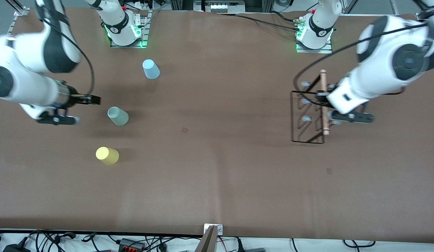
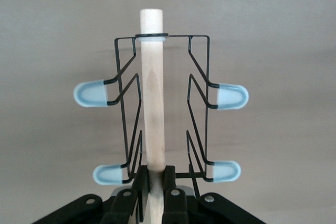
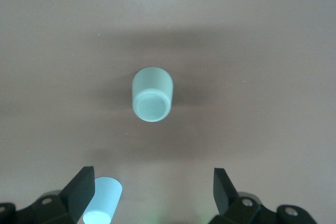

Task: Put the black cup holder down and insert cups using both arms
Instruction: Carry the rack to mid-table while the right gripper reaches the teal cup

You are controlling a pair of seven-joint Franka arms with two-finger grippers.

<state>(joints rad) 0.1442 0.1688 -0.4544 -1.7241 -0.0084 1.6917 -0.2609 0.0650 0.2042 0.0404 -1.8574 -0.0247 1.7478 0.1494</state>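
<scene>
- Sitting nearest the front camera: yellow cup (image 1: 107, 155), upside down on the table (image 1: 217, 182), at the right arm's end.
- Standing farther off: green cup (image 1: 118, 116), then blue cup (image 1: 151, 69); three cups, all inverted.
- Hanging open near the green cup: right gripper (image 3: 152, 190).
- Clamping the cup holder (image 1: 309, 115) by its wooden bar (image 2: 153, 93): left gripper (image 2: 154, 184); bar running toward the front camera, at the left arm's end.

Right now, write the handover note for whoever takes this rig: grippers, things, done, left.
Left gripper: shut on the black cup holder by its wooden bar, at the left arm's end of the table.
Right gripper: open, holding nothing, above the pale green cup.
Light blue cup, pale green cup and yellow cup stand upside down on the table at the right arm's end.
Done: holder gripped.
Left: place holder, insert all three cups.
</scene>
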